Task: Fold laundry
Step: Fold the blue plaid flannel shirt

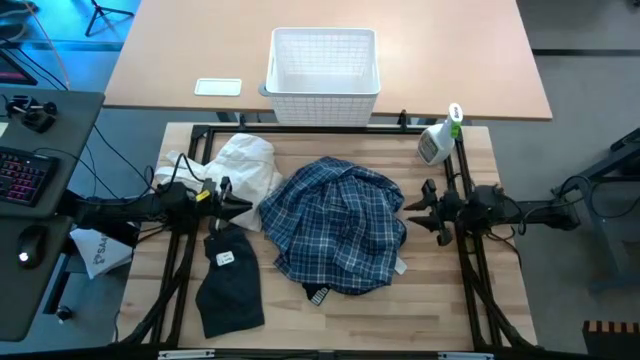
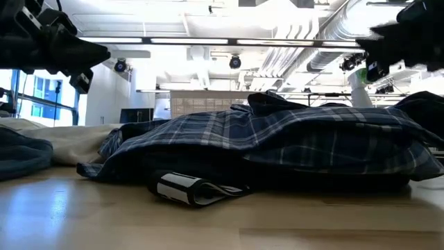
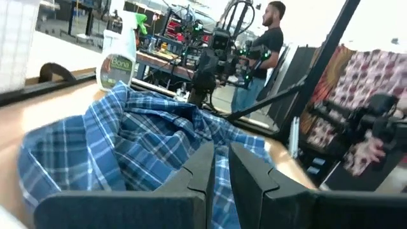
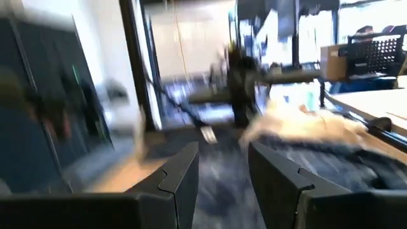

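The left gripper (image 1: 243, 207) is held just off the 9 o'clock edge of the plaid shirt (image 1: 335, 225), its fingers nearly pressed together with only a thin slit between them and nothing pinched. The right gripper (image 1: 412, 207) is held at the shirt's 3 o'clock edge, its fingers spread and empty. Both are seen above the cloth, not on it.

The plaid shirt lies crumpled at the middle of the surface (image 1: 440, 310). A cream garment (image 1: 240, 165) lies at its 10 o'clock, touching it, and a dark garment (image 1: 228, 280) lies flat at 8 o'clock. A basket (image 1: 322, 62) stands at 12 o'clock beyond the frame, and a spray bottle (image 1: 438, 140) at 2 o'clock.

No fold is judged to be made yet; the step in hand appears to be the approach to the plaid shirt from both sides. For the next move, the left fingers would need to be opened, both grippers lowered to opposite edges, and the cloth pinched and drawn flat before any folding.
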Robot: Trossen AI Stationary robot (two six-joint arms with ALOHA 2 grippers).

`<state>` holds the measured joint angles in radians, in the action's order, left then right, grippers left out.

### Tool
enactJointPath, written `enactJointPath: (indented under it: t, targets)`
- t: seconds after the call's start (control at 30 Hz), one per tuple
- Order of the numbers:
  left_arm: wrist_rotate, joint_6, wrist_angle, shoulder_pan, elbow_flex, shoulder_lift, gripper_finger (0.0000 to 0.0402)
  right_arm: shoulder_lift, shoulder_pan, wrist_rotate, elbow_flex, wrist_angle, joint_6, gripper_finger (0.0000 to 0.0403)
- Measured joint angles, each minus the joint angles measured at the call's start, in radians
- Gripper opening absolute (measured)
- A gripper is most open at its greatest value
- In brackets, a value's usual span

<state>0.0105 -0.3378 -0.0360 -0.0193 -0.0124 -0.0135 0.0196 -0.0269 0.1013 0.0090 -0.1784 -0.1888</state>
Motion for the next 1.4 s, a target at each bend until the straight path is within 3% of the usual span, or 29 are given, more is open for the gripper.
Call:
enactJointPath:
  t: [0.07, 0.27, 0.4, 0.57, 0.8, 0.97, 1.1, 1.27, 1.4]
  targets:
    - [0.001, -0.023, -0.011, 0.0, 0.0, 0.0, 0.0035, 0.0, 0.0, -0.041, 0.0, -0.108, -0.166, 0.0133]
    - [0.002, 0.003, -0.047, 0.0, 0.0, 0.0, 0.0035, -0.001, 0.001, -0.32, 0.012, -0.362, -0.646, 0.0133]
    - [0.005, 0.073, -0.046, 0.0, 0.0, 0.0, 0.0035, 0.037, -0.005, -0.338, 0.106, -0.373, -0.605, 0.0133]
    - [0.005, 0.13, -0.045, 0.0, 0.0, 0.0, 0.0035, 0.225, -0.022, -0.436, 0.306, -0.312, -0.432, 0.0133]
    - [0.013, 0.121, -0.045, 0.0, 0.0, 0.0, 0.0035, 0.575, -0.017, -0.514, 0.628, 0.016, -0.44, 0.0133]
    - [0.013, -0.019, -0.049, 0.0, 0.0, 0.0, 0.0035, 0.8, -0.011, -0.501, 0.859, 0.282, -0.438, 0.0133]
    - [0.028, -0.217, -0.127, 0.0, 0.0, 0.0, 0.0035, 0.964, 0.036, -0.489, 1.077, 0.67, -0.546, 0.0134]
    - [0.191, -0.287, -0.175, 0.0, 0.0, 0.0, 0.0035, 1.153, 0.157, -0.266, 1.258, 1.157, -0.615, 0.0151]
    - [0.28, -0.385, -0.177, 0.0, 0.0, 0.0, 0.0035, 1.244, 0.253, -0.13, 1.228, 1.254, -0.506, 0.018]
